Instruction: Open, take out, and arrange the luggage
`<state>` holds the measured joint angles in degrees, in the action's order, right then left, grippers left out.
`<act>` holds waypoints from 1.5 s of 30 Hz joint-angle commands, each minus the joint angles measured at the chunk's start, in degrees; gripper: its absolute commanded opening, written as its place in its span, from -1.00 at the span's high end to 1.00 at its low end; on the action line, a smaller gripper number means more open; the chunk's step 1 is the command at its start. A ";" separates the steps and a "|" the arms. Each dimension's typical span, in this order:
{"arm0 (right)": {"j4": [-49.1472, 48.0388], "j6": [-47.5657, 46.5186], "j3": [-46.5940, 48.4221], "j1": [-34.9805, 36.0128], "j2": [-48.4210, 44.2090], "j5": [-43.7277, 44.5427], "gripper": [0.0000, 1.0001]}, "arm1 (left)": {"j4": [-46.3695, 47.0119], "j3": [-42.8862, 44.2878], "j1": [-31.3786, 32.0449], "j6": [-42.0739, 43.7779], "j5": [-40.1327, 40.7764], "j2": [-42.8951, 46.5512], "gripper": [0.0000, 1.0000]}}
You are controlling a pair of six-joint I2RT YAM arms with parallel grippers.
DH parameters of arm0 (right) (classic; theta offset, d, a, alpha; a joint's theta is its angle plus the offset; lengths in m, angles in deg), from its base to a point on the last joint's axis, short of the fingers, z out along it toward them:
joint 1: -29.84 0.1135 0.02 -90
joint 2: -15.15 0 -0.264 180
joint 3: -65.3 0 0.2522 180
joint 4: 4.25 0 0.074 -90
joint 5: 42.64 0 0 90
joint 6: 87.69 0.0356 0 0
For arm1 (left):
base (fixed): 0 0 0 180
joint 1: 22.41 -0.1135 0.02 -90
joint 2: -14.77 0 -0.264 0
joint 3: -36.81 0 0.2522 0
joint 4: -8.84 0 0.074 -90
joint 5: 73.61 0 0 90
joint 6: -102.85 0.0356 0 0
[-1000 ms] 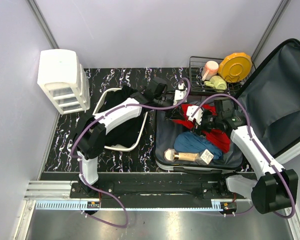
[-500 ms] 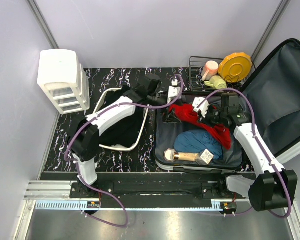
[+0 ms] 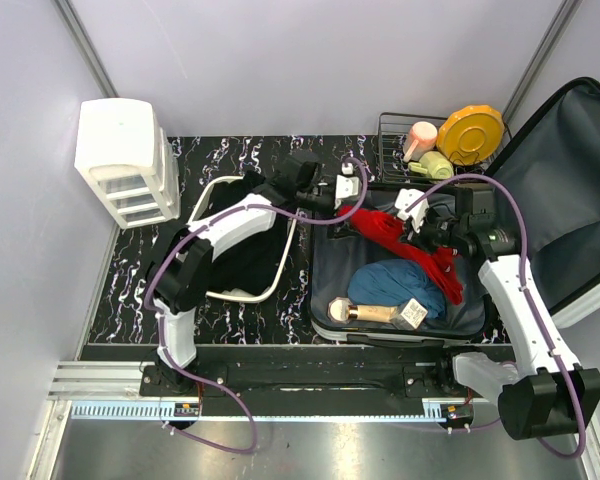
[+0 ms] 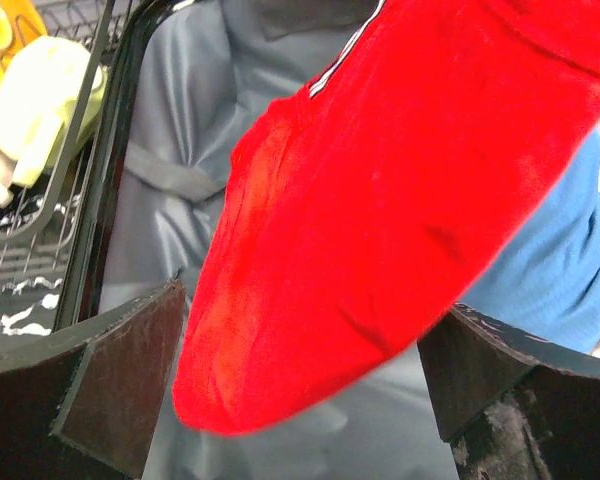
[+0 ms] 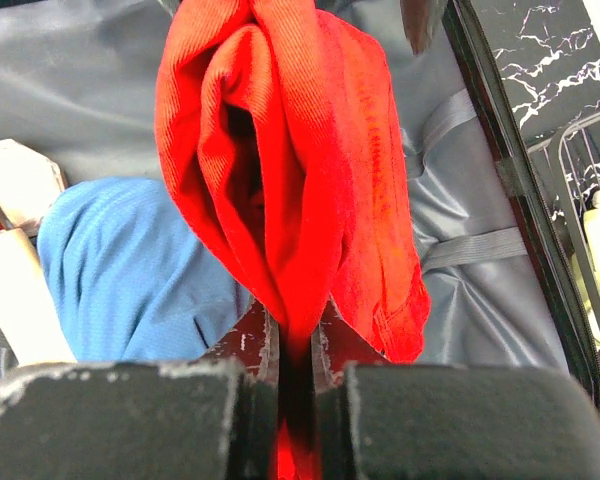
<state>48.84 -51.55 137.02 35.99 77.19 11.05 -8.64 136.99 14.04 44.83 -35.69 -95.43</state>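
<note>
The luggage (image 3: pixel 380 335) lies open on the table, its lid (image 3: pixel 560 200) leaning to the right. A red garment (image 3: pixel 380 228) hangs stretched above its grey lining. My right gripper (image 3: pixel 425 235) is shut on it near its middle, the cloth pinched between the jaws (image 5: pixel 295 320). My left gripper (image 3: pixel 348 190) stands open at one end of the garment. In the left wrist view the red cloth (image 4: pixel 380 200) dangles between the wide-apart fingers (image 4: pixel 300 390) without being clamped. A blue garment (image 3: pixel 395 285) lies underneath in the case.
A cream bottle (image 3: pixel 365 312) and a white packet (image 3: pixel 412 313) rest at the case's near side. A white tub (image 3: pixel 250 296) holding black clothing sits left of the case. A wire rack (image 3: pixel 390 150) with dishes stands behind. A white drawer unit (image 3: pixel 125 160) stands far left.
My left gripper has opened and let go of the red garment. My right gripper has shut on it and drawn it up and to the right.
</note>
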 commanded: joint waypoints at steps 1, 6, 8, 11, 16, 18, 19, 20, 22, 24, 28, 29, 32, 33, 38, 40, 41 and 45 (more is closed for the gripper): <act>-2.68 1.57 4.45 -0.18 -3.68 -5.08 1.00 | 10.58 -0.19 3.36 0.71 -2.86 -0.72 -0.95; -3.03 2.62 4.71 -0.18 -4.47 -4.99 1.00 | 12.53 1.82 4.07 -4.48 -6.89 -0.64 -0.23; -3.91 3.41 4.89 -0.18 -4.65 -5.34 1.00 | 3.67 3.93 4.07 1.28 -6.90 -0.38 0.33; -7.58 4.99 5.24 -0.18 -4.74 -5.61 1.00 | -5.40 6.31 3.72 5.79 -5.58 1.64 0.91; -12.52 11.50 6.47 -0.18 -3.07 -1.75 -0.09 | -11.54 14.73 -1.19 -0.25 -5.50 5.25 1.00; -14.01 14.38 7.34 -0.18 -1.76 1.67 -0.82 | -15.24 22.34 -3.91 -0.70 -4.01 4.73 1.00; -14.54 15.10 7.44 -0.18 -1.57 2.73 -0.94 | -20.30 25.27 -4.71 0.17 -1.91 4.29 1.00; -16.20 15.80 7.35 -0.18 -1.57 4.31 -0.99 | -23.75 28.52 -5.33 4.10 -0.32 3.67 1.00; -17.79 16.69 6.47 -0.18 -1.83 5.63 -0.99 | -32.96 37.40 -6.56 10.00 5.98 2.09 1.00; -19.64 17.21 5.51 -0.26 -2.10 6.34 -0.99 | -34.94 39.88 -8.40 16.77 9.34 2.26 1.00; -20.00 17.57 5.50 -0.18 -1.40 6.87 -0.99 | -34.77 40.94 -12.18 26.60 18.55 2.70 1.00; -20.34 17.74 5.50 -0.18 -1.22 6.87 -0.99 | -34.51 41.55 -13.58 28.11 20.07 2.44 1.00; -20.61 18.36 5.42 -0.18 -0.35 6.61 -0.99 | -33.10 43.31 -16.74 32.25 24.82 0.86 1.00; -20.87 18.53 5.42 -0.18 -0.08 6.43 -0.99 | -32.93 43.84 -17.45 32.96 25.96 -0.19 1.00; -21.40 18.54 5.68 -0.26 1.32 6.17 -0.99 | -34.07 38.59 -21.49 38.23 28.52 2.42 1.00; -21.49 18.62 5.50 -0.18 1.50 5.73 -0.99 | -33.81 37.34 -22.90 37.19 27.03 3.31 1.00; -21.58 18.62 5.33 -0.18 1.77 5.38 -1.00 | -33.45 38.03 -24.22 36.05 26.85 2.71 1.00; -22.19 18.36 5.41 -0.18 3.26 3.71 -1.00 | -28.56 47.07 -26.16 28.50 28.33 -3.09 1.00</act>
<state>30.00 -33.76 142.37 35.84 79.25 16.34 -49.04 174.14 -9.59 76.88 -9.74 -97.50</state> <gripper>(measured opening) 0.994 0.112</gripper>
